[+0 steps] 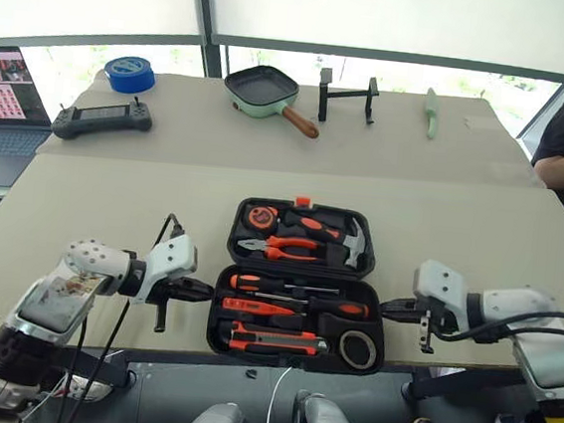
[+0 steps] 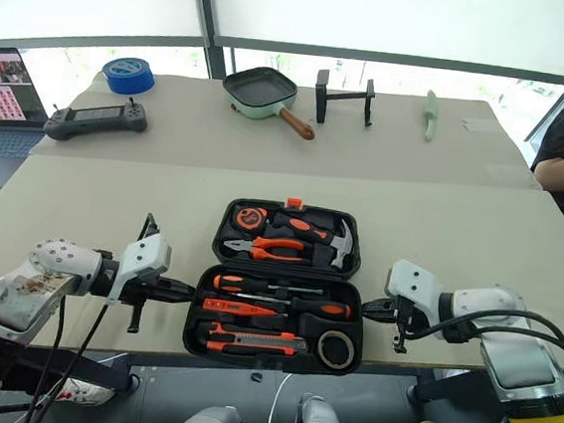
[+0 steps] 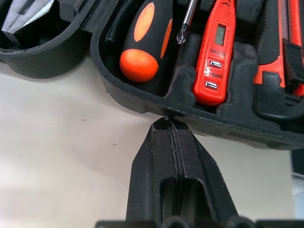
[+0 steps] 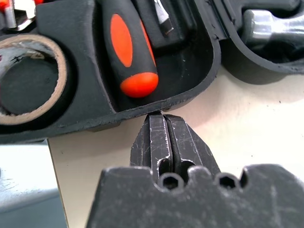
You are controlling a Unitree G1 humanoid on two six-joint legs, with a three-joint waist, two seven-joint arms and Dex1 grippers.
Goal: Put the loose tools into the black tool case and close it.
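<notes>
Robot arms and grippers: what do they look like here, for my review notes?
Both forearms are white and silver-grey shells with black cables looping off them. The left gripper and right gripper sit on white wrist housings; each has two black fingers, scuffed and flat-sided. The right arm carries a yellow band near its elbow.

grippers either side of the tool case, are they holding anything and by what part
Nothing is held. The left gripper and right gripper are both shut, tips at the outer rim of the black tool case, clamping nothing.
</notes>
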